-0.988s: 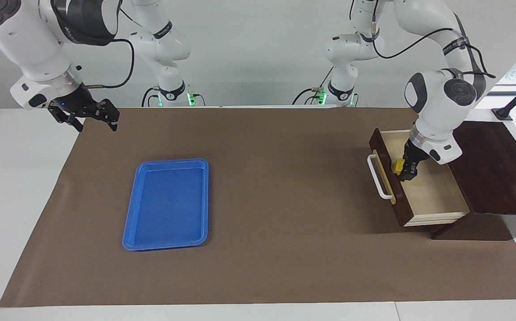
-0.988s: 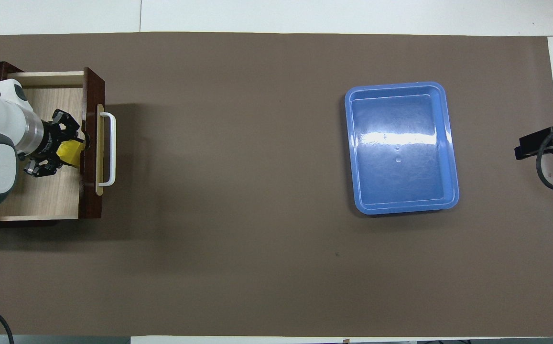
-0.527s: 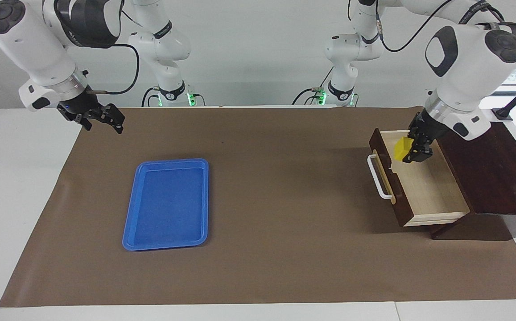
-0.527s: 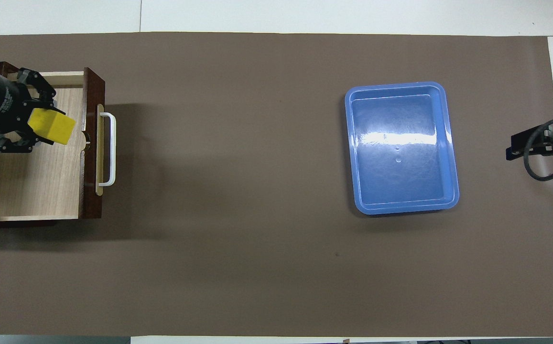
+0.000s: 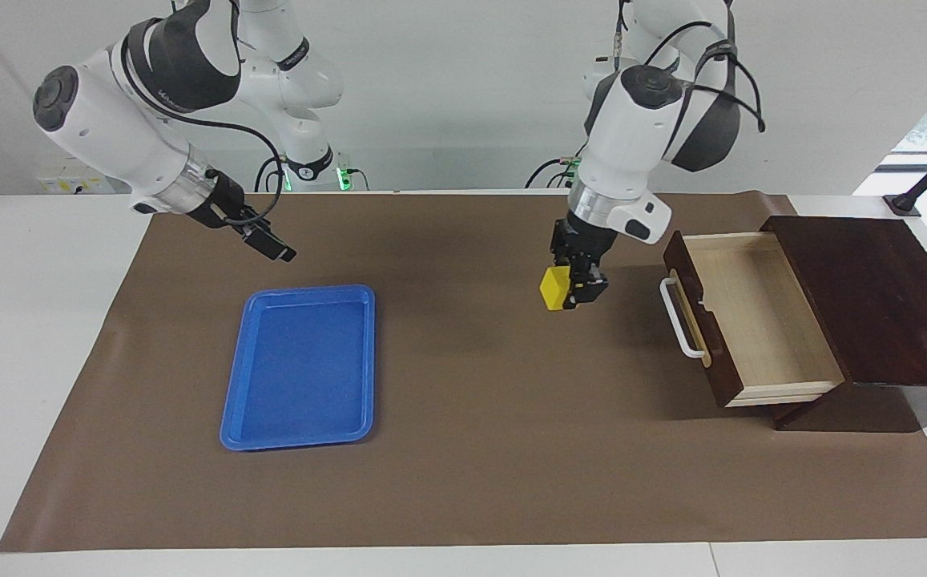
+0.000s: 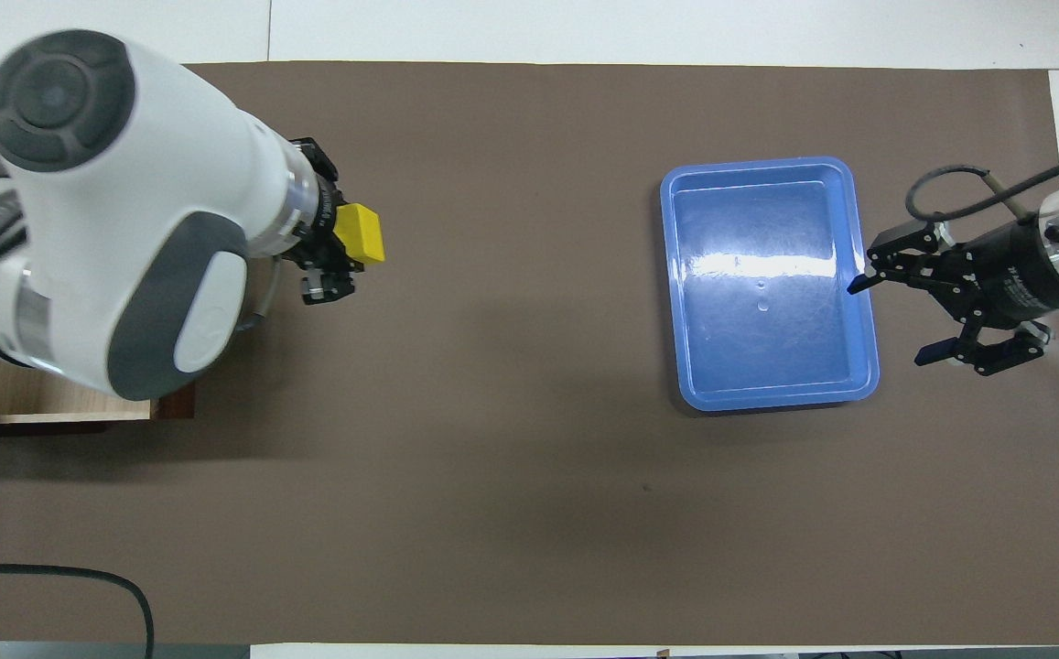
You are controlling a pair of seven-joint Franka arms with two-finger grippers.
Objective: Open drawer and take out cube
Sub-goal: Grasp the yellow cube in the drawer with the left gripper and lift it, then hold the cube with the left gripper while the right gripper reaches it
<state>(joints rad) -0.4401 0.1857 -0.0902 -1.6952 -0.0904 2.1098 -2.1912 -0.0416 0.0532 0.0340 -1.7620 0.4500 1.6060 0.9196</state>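
— Where is the cube (image 5: 553,288) at this moment?

— Off the table, pinched between the fingers of the left gripper (image 5: 576,289), which hangs over bare brown mat (image 5: 463,449). In the facing view the cube sits at about nine o'clock from the drawer (image 5: 759,320), clear of its front and its white handle (image 5: 678,319).

— And the drawer itself?

— Pulled out of the dark wooden cabinet (image 5: 872,296) at the left arm's end of the table, its pale interior showing nothing inside. In the overhead view the left arm covers most of it; only a corner of the light wood peeks out at about eight o'clock from the cube.

— What about the other arm?

— The right gripper (image 6: 895,316) is up in the air with its jaws spread wide, holding nothing. From overhead it sits over the edge of the blue tray (image 6: 686,275) that faces the right arm's end, at roughly three o'clock from the tray's middle. In the facing view it hangs above the mat at about eleven o'clock from the tray.

— Is anything in the tray?

— Only a glare from the lights.
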